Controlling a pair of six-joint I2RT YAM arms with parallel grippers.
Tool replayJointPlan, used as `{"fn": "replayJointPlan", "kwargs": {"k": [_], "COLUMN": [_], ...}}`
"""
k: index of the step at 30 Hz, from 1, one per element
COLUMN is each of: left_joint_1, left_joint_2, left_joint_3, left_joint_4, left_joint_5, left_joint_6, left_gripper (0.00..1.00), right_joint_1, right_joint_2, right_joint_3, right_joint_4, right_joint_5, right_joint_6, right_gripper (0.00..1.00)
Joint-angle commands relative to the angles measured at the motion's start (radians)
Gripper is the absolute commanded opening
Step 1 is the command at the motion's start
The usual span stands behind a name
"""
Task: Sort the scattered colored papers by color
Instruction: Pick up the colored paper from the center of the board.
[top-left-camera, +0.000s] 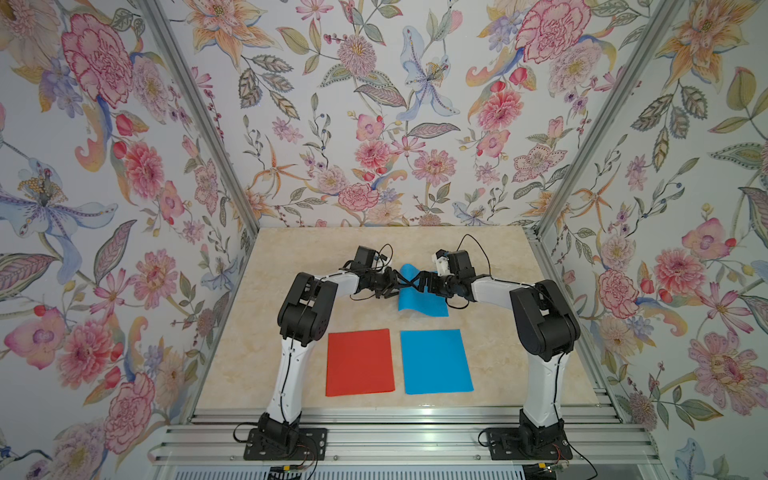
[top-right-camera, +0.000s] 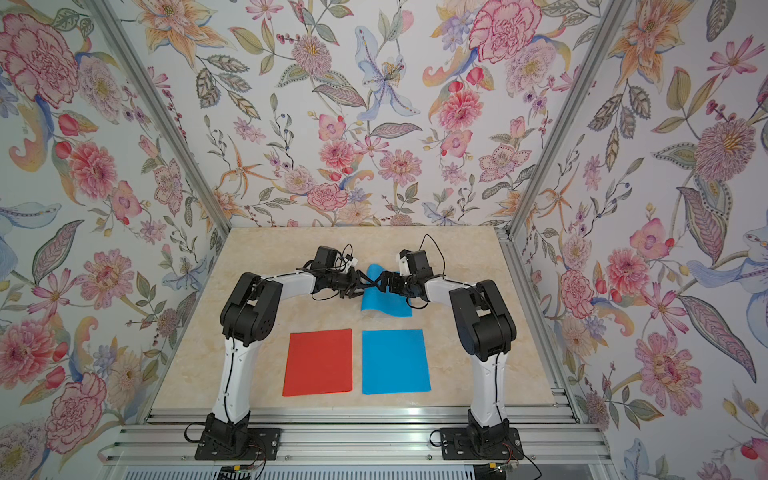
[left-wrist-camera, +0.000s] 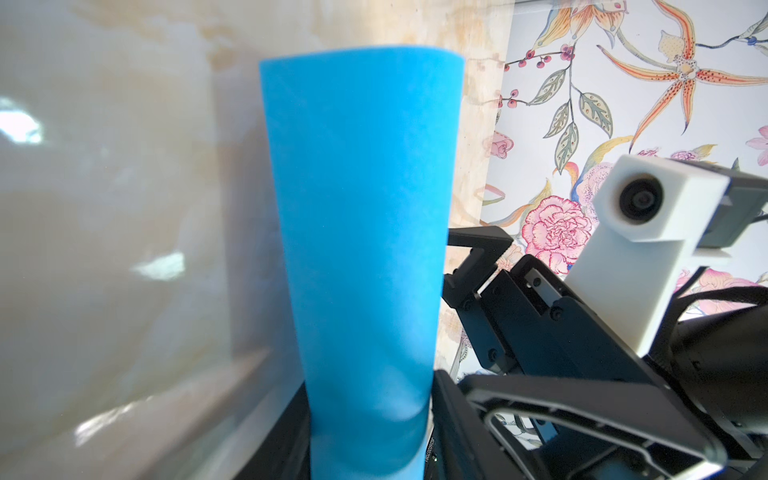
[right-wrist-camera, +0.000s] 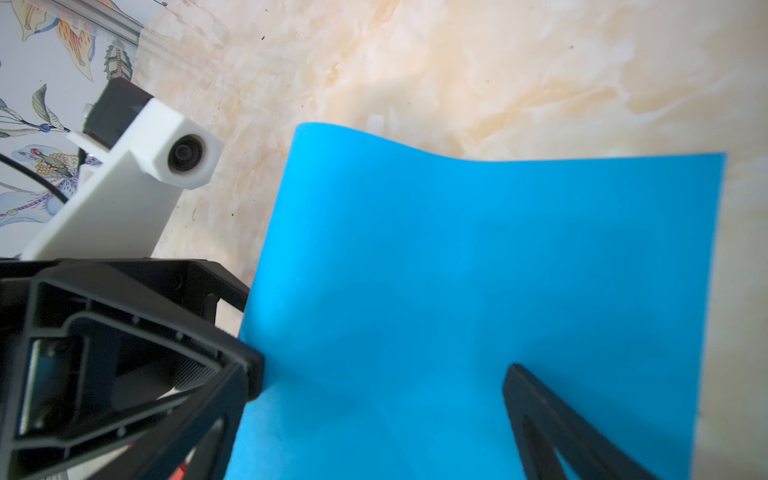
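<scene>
A sky-blue paper is lifted at mid-table, its far end curling up. In the left wrist view this paper stands bowed between the jaws of my left gripper, which are partly closed on its near end. My left gripper and right gripper meet tip to tip over the sheet. My right gripper is open, both fingers wide apart in front of the wavy blue paper. A red-orange paper and another blue paper lie flat side by side near the front.
The marble tabletop is walled by flowered panels on three sides, with an aluminium rail along the front. Both arm elbows rise beside the flat sheets. The left arm's wrist camera is close to my right gripper.
</scene>
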Motion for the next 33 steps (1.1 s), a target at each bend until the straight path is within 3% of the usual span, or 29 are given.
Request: {"fn": "replayJointPlan", "kwargs": {"k": [1, 8, 14, 21, 33], "left_joint_1": [0.001, 0.013, 0.013, 0.013, 0.017], "left_joint_2": [-0.084, -0.035, -0.026, -0.029, -0.046], "left_joint_3": [0.026, -0.003, -0.038, -0.044, -0.018], "left_joint_4": [0.105, 0.106, 0.104, 0.098, -0.021], "left_joint_5": [0.012, 0.027, 0.023, 0.022, 0.003], "left_joint_6": [-0.029, -0.035, -0.014, -0.005, 0.082], "left_gripper": [0.45, 0.46, 0.47, 0.45, 0.04], "right_joint_1": [0.012, -0.005, -0.068, -0.071, -0.069], "right_joint_2": [0.055, 0.018, 0.012, 0.019, 0.021], "right_joint_3": [-0.005, -0.035, -0.084, -0.096, -0.096], "right_joint_4": [-0.093, -0.054, 0.071, 0.084, 0.072], "right_joint_5": [-0.006, 0.001, -0.127, -0.134, -0.131], "right_joint_6": [-0.011, 0.01, 0.117, 0.126, 0.117], "right_gripper": [1.0, 1.0, 1.0, 1.0, 1.0]}}
